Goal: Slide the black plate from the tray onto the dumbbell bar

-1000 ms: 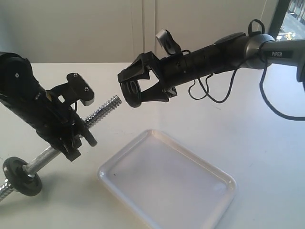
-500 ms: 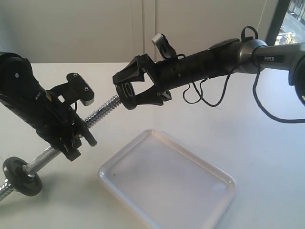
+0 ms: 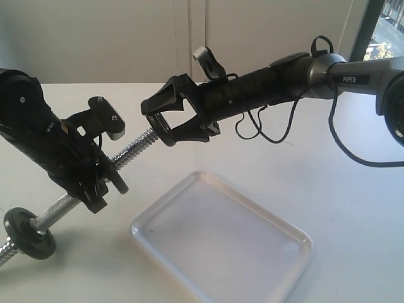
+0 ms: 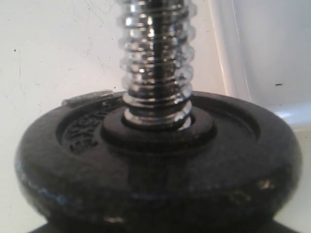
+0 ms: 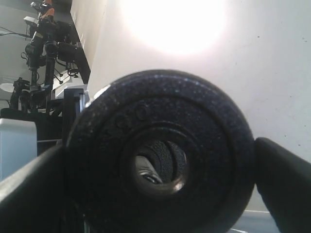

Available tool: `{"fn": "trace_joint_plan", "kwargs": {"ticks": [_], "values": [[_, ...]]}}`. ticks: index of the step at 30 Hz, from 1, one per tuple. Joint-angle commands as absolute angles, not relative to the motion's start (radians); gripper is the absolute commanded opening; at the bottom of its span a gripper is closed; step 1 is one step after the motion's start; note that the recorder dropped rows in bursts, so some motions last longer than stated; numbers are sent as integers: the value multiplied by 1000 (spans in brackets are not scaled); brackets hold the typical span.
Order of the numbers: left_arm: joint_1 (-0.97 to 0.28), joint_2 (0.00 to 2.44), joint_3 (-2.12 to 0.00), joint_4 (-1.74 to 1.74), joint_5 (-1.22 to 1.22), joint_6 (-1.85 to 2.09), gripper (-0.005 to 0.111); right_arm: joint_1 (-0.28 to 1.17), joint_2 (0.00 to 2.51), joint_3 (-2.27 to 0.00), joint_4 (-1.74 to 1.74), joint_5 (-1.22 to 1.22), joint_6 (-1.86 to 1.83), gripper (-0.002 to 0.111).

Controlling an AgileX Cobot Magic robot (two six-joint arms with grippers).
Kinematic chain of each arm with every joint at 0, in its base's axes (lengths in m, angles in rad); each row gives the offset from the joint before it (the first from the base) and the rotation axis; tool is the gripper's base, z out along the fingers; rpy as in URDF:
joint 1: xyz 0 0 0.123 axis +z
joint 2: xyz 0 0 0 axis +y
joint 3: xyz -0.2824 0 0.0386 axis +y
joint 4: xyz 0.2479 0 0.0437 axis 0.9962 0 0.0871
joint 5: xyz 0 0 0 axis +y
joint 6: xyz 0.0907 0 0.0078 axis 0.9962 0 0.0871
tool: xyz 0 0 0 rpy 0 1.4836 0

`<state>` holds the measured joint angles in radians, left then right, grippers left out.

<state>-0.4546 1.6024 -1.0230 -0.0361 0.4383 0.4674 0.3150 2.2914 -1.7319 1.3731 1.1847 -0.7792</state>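
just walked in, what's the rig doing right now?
The left end effector holds the dumbbell bar tilted, with one black disc on its lower end. The right end effector grips the black plate by its rim, off the white tray, at the bar's upper threaded tip. In the right wrist view the chrome tip shows in the plate's hole. The plate is not yet slid down the bar.

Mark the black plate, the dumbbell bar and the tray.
black plate (image 5: 214, 160): right wrist view, flat face beside the central hole.
dumbbell bar (image 3: 134, 151): exterior view, threaded end section.
tray (image 3: 221, 243): exterior view, bare middle of its floor.
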Motion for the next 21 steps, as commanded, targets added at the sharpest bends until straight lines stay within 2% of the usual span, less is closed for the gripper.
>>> {"fn": "trace_joint_plan", "kwargs": {"ticks": [1, 21], "values": [[-462, 1562, -1059, -58, 377, 471, 0, 319, 2275, -1734, 1448, 1221, -793, 0], [-442, 1594, -1059, -20, 372, 471, 0, 263, 2258, -1734, 1382, 1221, -771, 0]]}}
